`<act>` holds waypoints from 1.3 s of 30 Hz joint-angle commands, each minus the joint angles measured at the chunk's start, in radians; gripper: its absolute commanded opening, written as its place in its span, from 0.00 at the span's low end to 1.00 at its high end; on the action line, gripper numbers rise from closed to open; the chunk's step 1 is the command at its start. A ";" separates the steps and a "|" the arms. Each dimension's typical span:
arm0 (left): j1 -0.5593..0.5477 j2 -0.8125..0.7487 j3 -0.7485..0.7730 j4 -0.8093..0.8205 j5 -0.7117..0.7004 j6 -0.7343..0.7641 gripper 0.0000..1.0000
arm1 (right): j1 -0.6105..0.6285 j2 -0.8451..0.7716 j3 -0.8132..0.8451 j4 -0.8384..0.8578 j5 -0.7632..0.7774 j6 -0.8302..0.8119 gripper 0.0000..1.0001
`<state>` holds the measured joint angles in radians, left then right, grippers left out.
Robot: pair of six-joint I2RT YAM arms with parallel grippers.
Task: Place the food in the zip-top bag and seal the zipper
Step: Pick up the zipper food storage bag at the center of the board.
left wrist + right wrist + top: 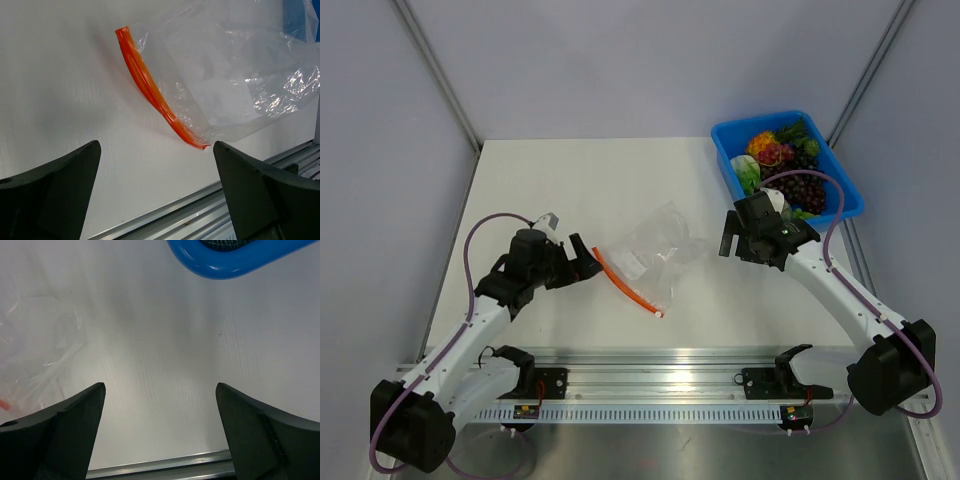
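Your left gripper (156, 150) had its two dark fingers spread wide with nothing between them. It stood just off the far-left end of the thin orange-red zipper strip (150, 90), apart from it. Your right gripper (160, 390) was spread just as wide and held nothing, with only the bare white table (570, 180) under it.

The crinkly clear plastic zip-top bag (660, 250) lay flat on the table between the two grippers. In the top view the strip's long axis ran on a diagonal, from the end near your left gripper down towards the front rail. The mouth faced your left arm, and the bag's body stretched away towards your right arm. You couldn't tell whether the strip was pressed closed.

The small toy food sat well apart from the bag in the blue plastic bin (724, 155) at the far right. It held dark purple grapes (800, 188), a red-pink fruit (772, 153) and a green leafy piece (747, 172).

Your right arm covered the bin's near corner. The right wrist view caught only the bin's rim and the bag's edge, and the left wrist view cropped the bag's far side.
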<state>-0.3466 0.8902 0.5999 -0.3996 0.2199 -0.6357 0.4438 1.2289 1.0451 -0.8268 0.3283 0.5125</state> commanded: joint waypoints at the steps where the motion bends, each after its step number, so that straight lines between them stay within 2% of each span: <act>1: -0.003 -0.010 0.055 -0.002 -0.068 0.022 0.99 | -0.001 -0.016 0.035 0.011 0.014 -0.020 0.99; 7: -0.002 0.009 0.104 -0.067 -0.128 0.037 0.99 | 0.006 -0.054 0.052 -0.003 0.057 -0.057 0.99; 10: 0.027 0.006 0.141 -0.128 -0.140 0.059 0.99 | 0.200 -0.059 0.111 -0.047 0.314 -0.107 1.00; 11: 0.082 0.004 0.152 -0.162 -0.122 0.071 0.99 | 0.308 -0.042 0.140 -0.072 0.425 -0.111 0.99; 14: 0.205 0.003 0.199 -0.237 -0.056 0.120 0.99 | 0.410 0.043 0.254 -0.150 0.509 -0.108 0.99; 19: 0.323 0.094 0.340 -0.399 -0.048 0.120 0.99 | 0.717 0.211 0.413 -0.138 0.583 -0.135 0.99; 21: 0.386 0.130 0.443 -0.468 -0.095 0.100 0.99 | 0.842 0.335 0.505 -0.141 0.598 -0.158 0.99; 24: 0.468 0.168 0.533 -0.571 -0.155 0.083 0.99 | 0.935 0.479 0.578 -0.111 0.591 -0.210 1.00; 26: 0.524 0.162 0.548 -0.588 -0.145 0.103 0.99 | 0.955 0.529 0.592 -0.088 0.560 -0.238 0.99; 29: 0.549 0.148 0.549 -0.579 -0.116 0.122 0.99 | 0.967 0.595 0.593 -0.014 0.534 -0.275 0.99; 33: 0.570 0.125 0.476 -0.542 -0.053 0.111 0.99 | 0.972 0.704 0.590 0.064 0.618 -0.315 1.00; 39: 0.583 0.115 0.387 -0.509 -0.039 0.102 0.99 | 0.974 0.833 0.540 0.188 0.678 -0.377 0.99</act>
<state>0.2287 1.0252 1.0122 -0.9493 0.1444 -0.5392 1.4174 2.0178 1.5982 -0.7467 0.9207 0.1791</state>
